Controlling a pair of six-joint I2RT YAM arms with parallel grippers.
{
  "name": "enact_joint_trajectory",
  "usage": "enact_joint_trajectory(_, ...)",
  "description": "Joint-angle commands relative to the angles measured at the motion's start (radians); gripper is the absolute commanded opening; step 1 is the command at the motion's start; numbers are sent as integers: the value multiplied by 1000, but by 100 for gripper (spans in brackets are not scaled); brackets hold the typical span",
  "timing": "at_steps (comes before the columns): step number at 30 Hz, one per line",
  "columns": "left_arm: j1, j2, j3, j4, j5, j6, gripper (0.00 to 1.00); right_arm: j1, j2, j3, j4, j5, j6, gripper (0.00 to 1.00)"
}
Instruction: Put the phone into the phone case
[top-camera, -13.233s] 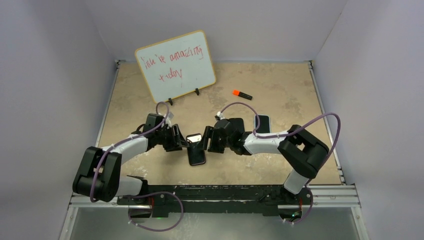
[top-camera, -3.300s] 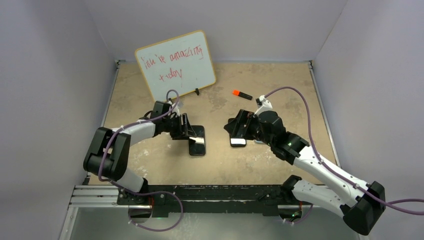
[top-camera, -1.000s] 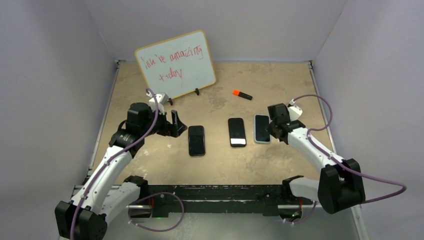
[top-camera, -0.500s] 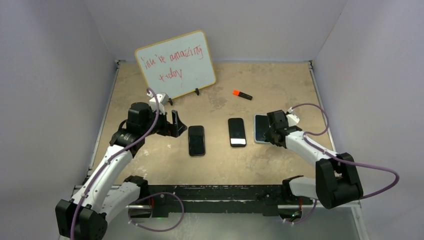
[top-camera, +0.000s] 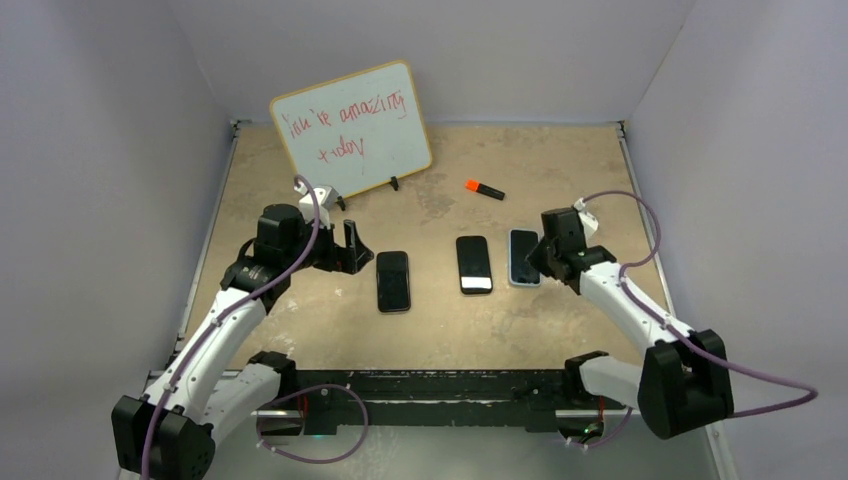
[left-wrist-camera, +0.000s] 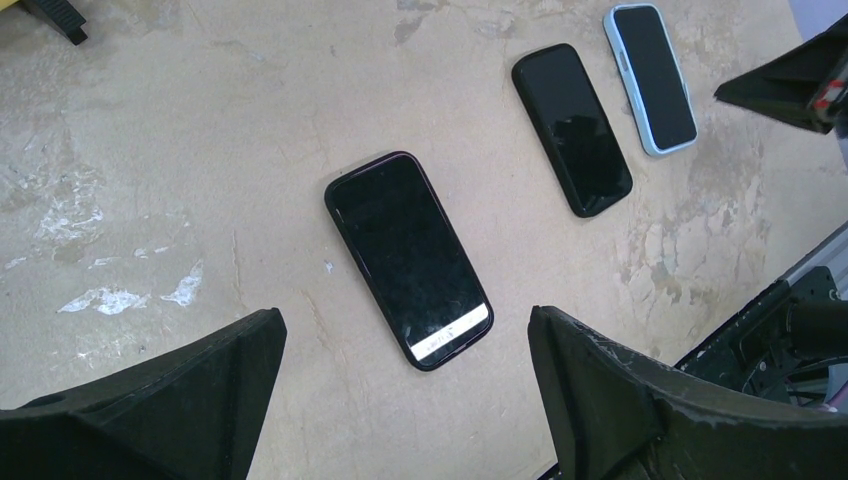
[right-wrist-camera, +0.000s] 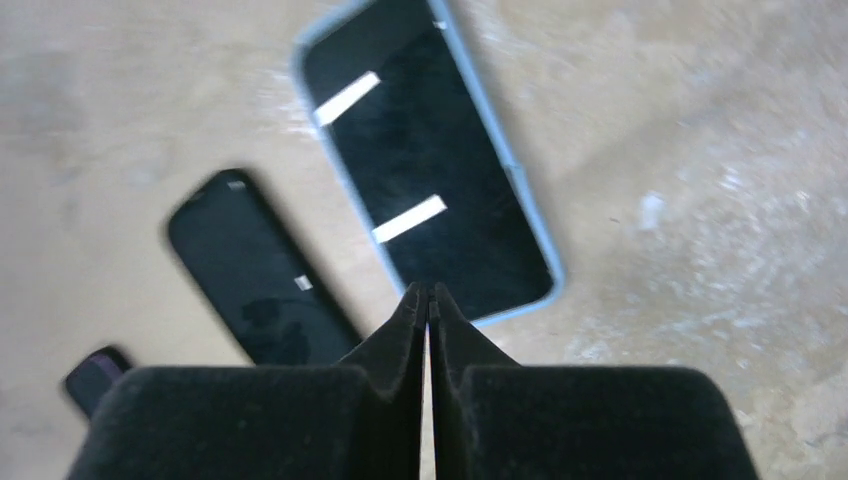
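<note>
**Right hand** (right-wrist-camera: 428, 290): fingers pressed together, holding nothing. The tips point at the near end of the phone. Whether they touch it cannot be told.

**Phone** (right-wrist-camera: 425, 170): dark screen up, lying inside the case (right-wrist-camera: 503, 150), a pale blue rim showing along its sides. It is rightmost of three in a row, about midway between the near and far edges of the surface (top-camera: 560, 180). Its long axis runs from near edge to far edge. It lies just beside the right hand, toward the left edge. Judged seated or nearly so; a press along the rim looks like the remaining step.

**Left hand** (left-wrist-camera: 404, 322): fingers spread wide, empty, hovering toward the left edge above the left phone (left-wrist-camera: 408, 258). It is well apart from the case, so the right arm is the nearer.

**Middle phone** (top-camera: 474, 264): black, parallel to the others, between the left phone and the case.

**Whiteboard** (top-camera: 350, 128): propped at the far left corner, red writing.

**Marker** (top-camera: 484, 188): orange and black, toward the far edge.

**Room**: pale walls on three sides.
</note>
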Motion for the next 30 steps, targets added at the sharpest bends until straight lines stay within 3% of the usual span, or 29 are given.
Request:
enact_joint_trajectory(1,6,6,42,-6,10,27,96,-4,-66,119,11,-145,-153,8)
enact_joint_trajectory(3,7,10,72,-19,7,29,96,-2,-83,154,22,-219,-221,19)
enact_joint_trajectory(6,7,11,121,-30,20,7,96,-2,-120,200,8,-312,-260,45)
enact_joint_trajectory(7,7,9,137,-30,30,-4,96,-1,-140,209,13,-339,-272,57)
enact_joint_trajectory(9,7,1,163,-23,44,-28,96,-2,-185,231,14,-371,-290,92)
enact_joint_trajectory(10,7,-3,173,-17,47,-40,96,-1,-210,243,12,-382,-297,98)
enact_joint_trajectory(19,7,-26,276,-31,33,-100,97,-1,-347,299,37,-394,-308,99)
enact_joint_trajectory(30,7,-68,257,-14,-6,-118,97,-1,-398,241,105,-482,-270,99)
